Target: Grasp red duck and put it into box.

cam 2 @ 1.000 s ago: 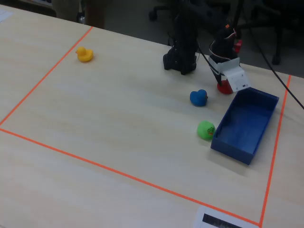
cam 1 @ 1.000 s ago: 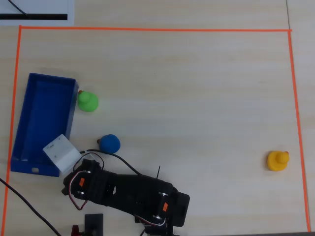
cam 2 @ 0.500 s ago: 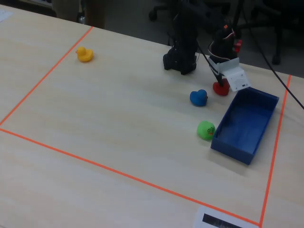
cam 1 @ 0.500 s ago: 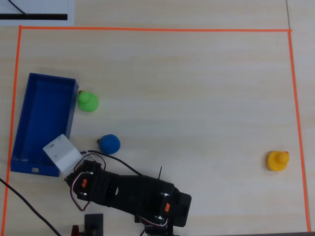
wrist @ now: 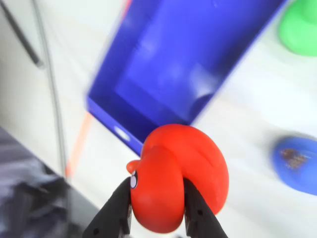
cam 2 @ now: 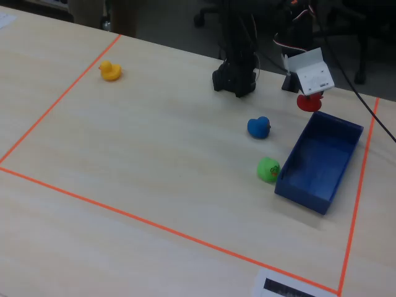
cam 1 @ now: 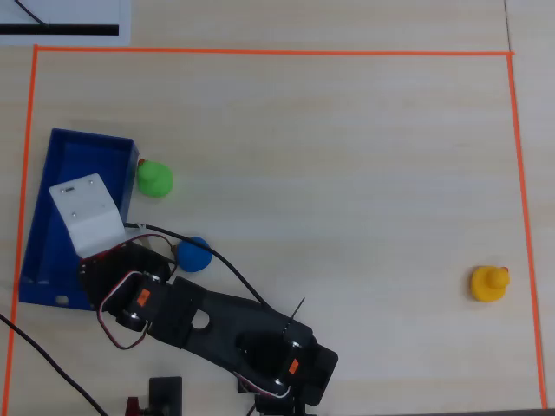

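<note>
My gripper is shut on the red duck, with a black finger on each side of its head. In the fixed view the red duck hangs under the white wrist mount, just above the far end of the blue box. In the wrist view the box lies ahead of the duck and is blurred. In the overhead view the white mount sits over the box and hides the duck and the jaws.
A blue duck and a green duck stand close beside the box's long wall. A yellow duck sits far off at the right. Orange tape frames the work area. Cables run along the arm.
</note>
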{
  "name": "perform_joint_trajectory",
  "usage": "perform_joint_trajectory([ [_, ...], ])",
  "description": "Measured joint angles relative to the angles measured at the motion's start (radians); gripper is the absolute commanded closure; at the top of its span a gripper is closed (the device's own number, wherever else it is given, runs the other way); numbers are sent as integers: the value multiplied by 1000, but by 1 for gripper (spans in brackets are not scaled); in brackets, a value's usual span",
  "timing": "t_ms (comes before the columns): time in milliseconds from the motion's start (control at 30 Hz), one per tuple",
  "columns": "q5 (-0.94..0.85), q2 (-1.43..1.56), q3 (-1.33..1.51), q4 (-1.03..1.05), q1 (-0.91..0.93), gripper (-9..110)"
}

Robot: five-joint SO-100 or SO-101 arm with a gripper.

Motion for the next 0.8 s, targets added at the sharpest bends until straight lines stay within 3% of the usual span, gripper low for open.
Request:
perform_joint_trajectory([
  [267,204,-216,-26,-295,25,101],
  [467,196,-448,-179,-448,132,101],
  [700,77,-658,-341,-462,222,101],
  [800,21,-710,-354,-430,224,88],
])
